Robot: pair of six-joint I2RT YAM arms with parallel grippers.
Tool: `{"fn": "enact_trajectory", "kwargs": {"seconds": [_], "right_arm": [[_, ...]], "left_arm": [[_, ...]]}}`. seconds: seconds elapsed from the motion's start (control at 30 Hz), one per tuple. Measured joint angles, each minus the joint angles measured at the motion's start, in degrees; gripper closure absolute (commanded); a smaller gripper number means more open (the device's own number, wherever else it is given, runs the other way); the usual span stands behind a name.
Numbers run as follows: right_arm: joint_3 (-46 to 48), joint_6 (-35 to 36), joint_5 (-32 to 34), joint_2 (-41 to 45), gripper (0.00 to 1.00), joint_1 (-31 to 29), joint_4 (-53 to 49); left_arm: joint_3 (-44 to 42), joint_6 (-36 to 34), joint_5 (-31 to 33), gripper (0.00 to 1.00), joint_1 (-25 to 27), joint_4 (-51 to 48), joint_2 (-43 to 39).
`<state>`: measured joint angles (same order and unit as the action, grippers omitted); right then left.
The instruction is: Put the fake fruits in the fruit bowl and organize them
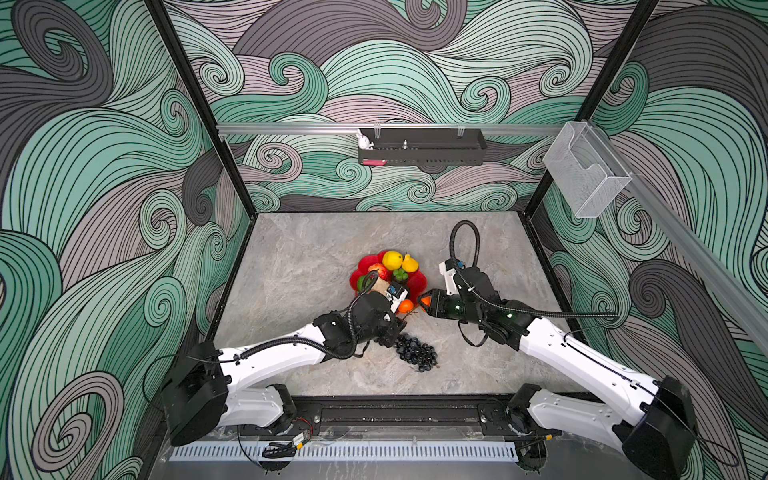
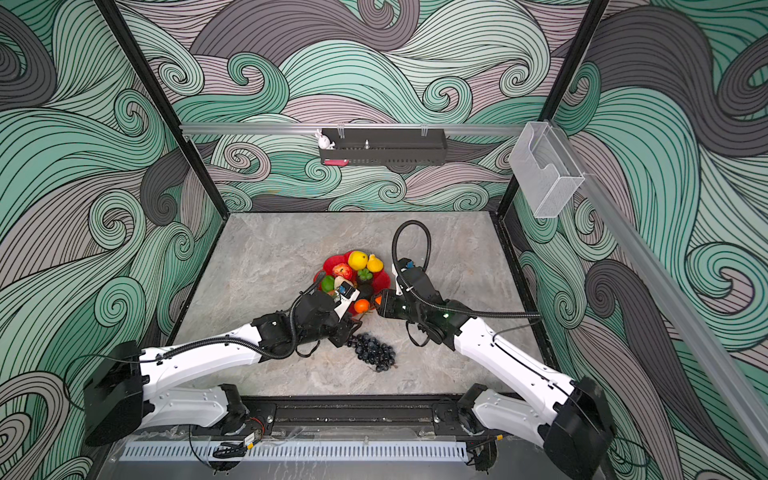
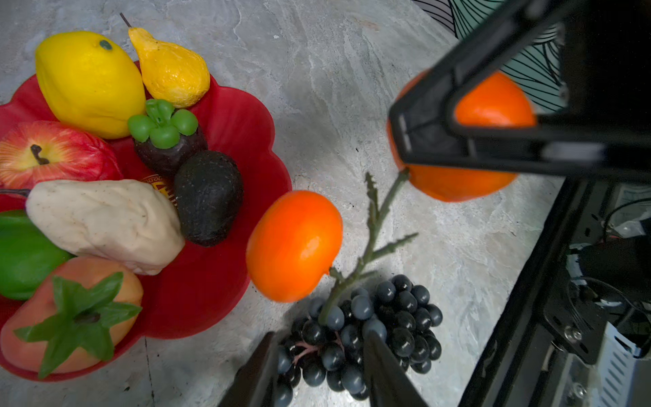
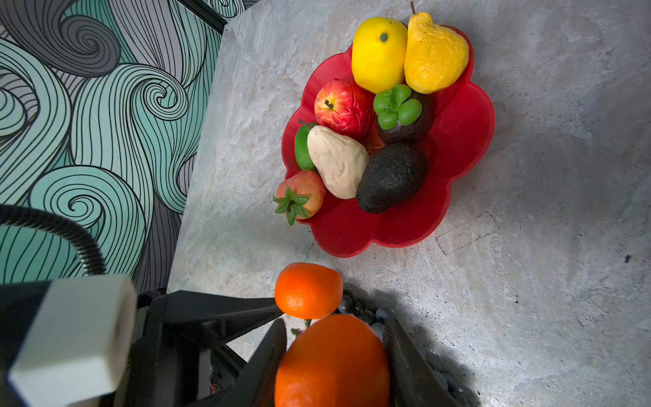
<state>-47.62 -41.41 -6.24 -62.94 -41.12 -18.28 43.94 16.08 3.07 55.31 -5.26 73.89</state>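
Right end effector (image 4: pixel 334 322) is clamping a round orange plastic fruit (image 4: pixel 331 366) beside the red flower-shaped fruit bowl (image 4: pixel 468 141), which is sitting at the centre of the table (image 1: pixel 291 257). Left end effector (image 3: pixel 320 338) is hovering above the dark plastic grape bunch (image 3: pixel 387 327), grip unclear. Their closeness is likely risking collision.

Extending left arm (image 1: pixel 270 359) and right arm (image 1: pixel 582 357) inward, wrists nearly meeting at centre. Aiming left claw (image 3: pixel 320 340) downward with jaws partly apart. Aiming right claw (image 4: pixel 334 322) sideways toward left arm, jaws partly apart, gripping.
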Motion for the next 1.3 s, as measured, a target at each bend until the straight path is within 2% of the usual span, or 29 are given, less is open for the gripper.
{"fn": "enact_trajectory", "kwargs": {"seconds": [0.37, 0.73, 0.83, 0.97, 1.07, 1.2, 1.3], "right_arm": [[0.3, -1.0, 0.0, 1.3, 0.58, 0.0, 0.0], [0.5, -1.0, 0.5, 1.3, 0.58, 0.0, 0.0], [0.5, -1.0, 1.1, 1.3, 0.58, 0.0, 0.0], [0.5, -1.0, 1.7, 1.2, 0.57, 0.0, 0.0], [0.5, -0.8, 1.9, 1.0, 0.52, 0.0, 0.0], [0.5, 0.2, 2.7, 1.0, 0.29, 0.1, -0.2], [0.5, 2.0, 3.9, 1.5, 0.16, 0.7, -2.1]], "left_arm": [[1.7, -0.2, 0.6, 0.72, 0.0, 1.0, 3.8], [2.0, -0.2, -0.1, 0.86, 0.0, 1.5, 4.0], [2.0, -0.2, -0.8, 1.0, 0.0, 1.7, 4.3], [2.1, -0.2, -2.0, 1.0, 0.0, 2.4, 5.0], [2.1, -0.1, -2.9, 1.0, 0.0, 2.8, 5.7], [2.2, 0.1, -3.7, 1.0, 0.0, 2.8, 6.5], [3.2, 0.8, -3.8, 1.0, 0.0, 2.4, 7.0]]}}
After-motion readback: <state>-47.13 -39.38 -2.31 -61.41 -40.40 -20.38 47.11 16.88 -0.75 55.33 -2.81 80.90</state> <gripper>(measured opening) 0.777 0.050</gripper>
